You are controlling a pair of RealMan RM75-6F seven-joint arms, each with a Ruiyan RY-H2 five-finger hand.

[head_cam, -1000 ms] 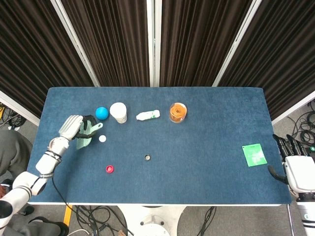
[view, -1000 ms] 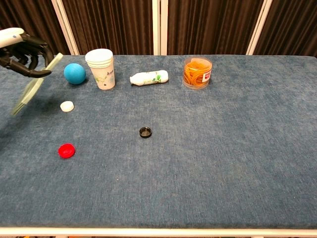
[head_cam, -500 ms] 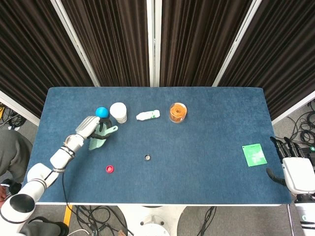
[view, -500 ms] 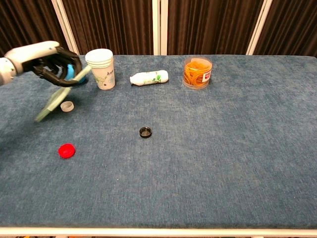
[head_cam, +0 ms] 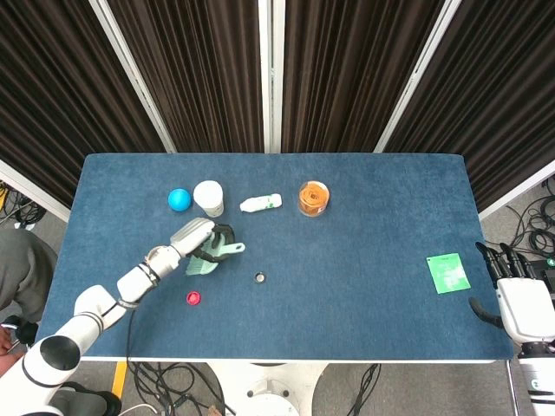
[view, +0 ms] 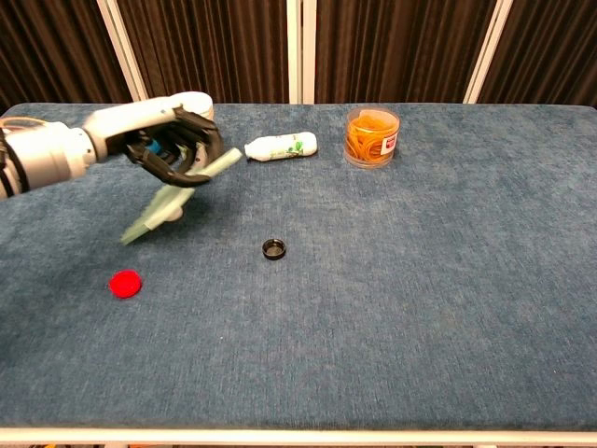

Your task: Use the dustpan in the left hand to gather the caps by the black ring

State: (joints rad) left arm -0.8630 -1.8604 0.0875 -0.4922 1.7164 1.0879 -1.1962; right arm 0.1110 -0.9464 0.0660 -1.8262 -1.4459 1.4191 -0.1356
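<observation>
My left hand (head_cam: pixel 205 242) (view: pixel 173 146) grips the handle of a pale green dustpan (head_cam: pixel 205 263) (view: pixel 164 205), which hangs tilted with its blade down over the cloth. A white cap (view: pixel 174 216) peeks out at the blade's edge in the chest view; the head view hides it. The red cap (head_cam: pixel 193 298) (view: pixel 123 283) lies nearer the front, left of the dustpan. The black ring (head_cam: pixel 259 277) (view: pixel 273 248) sits to the right of the dustpan, apart from it. My right hand (head_cam: pixel 519 297) hangs beyond the table's right edge, fingers apart and holding nothing.
Along the back stand a blue ball (head_cam: pixel 179 199), a paper cup (head_cam: pixel 208 198), a lying white bottle (head_cam: pixel 261 204) (view: pixel 281 146) and a jar of orange bands (head_cam: pixel 313 198) (view: pixel 372 136). A green card (head_cam: pixel 448 272) lies near the right edge of the blue table (head_cam: pixel 364 286).
My left hand has carried the dustpan rightward and toward the front, from beside the blue ball to over the white cap, closer to the ring. The red cap and ring stayed put.
</observation>
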